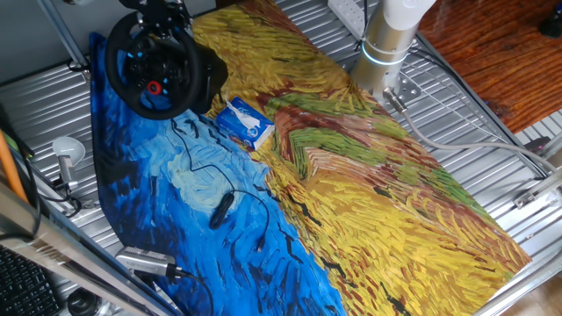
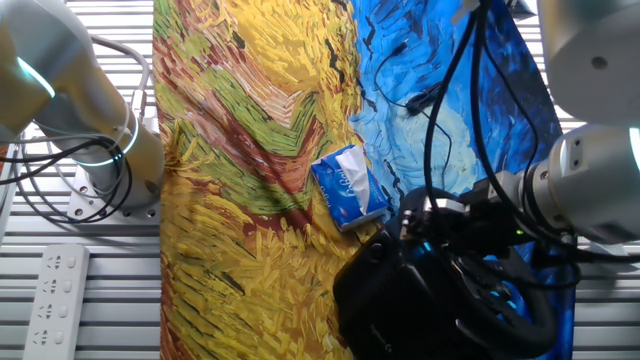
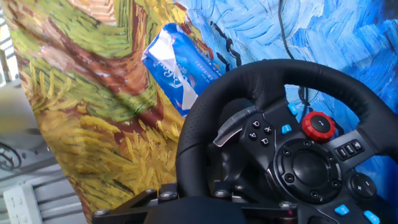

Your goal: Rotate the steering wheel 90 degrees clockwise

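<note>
Black steering wheel [image 1: 156, 67] at the painted cloth's [image 1: 369, 175] far blue corner, gripper [image 1: 162, 13] above its rim | other fixed view: wheel bottom right, blue-white box [image 2: 349, 186] just beside | hand view: rim close under the fingers, grip can't be judged.

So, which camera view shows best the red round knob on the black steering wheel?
The hand view: the red round knob is large and sharp on the hub of the black thick-rimmed steering wheel. One fixed view shows it only as a small red dot. In the other fixed view the wheel is seen from behind, so the knob is hidden.
</note>
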You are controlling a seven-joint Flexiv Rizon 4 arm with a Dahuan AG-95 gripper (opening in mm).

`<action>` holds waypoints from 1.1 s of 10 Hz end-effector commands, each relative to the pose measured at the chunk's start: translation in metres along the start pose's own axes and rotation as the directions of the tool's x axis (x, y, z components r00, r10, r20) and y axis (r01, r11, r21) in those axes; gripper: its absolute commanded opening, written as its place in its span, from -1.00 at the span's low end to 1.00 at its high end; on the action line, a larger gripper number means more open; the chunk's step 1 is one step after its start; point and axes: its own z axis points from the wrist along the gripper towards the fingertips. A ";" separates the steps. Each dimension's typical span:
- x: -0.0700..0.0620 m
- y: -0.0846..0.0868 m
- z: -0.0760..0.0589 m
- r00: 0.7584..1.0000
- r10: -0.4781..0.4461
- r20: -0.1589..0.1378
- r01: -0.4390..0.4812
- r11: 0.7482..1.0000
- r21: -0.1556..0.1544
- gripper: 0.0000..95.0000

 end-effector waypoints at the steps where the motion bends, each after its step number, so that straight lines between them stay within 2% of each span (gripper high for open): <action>1: -0.003 -0.002 0.001 1.000 0.029 0.001 -0.029 1.000 0.002 -0.60; 7: -0.013 -0.004 0.004 0.997 0.082 0.006 -0.082 0.997 0.001 -0.60; 11: -0.017 -0.005 0.006 0.986 0.166 0.023 -0.166 0.986 0.000 -0.60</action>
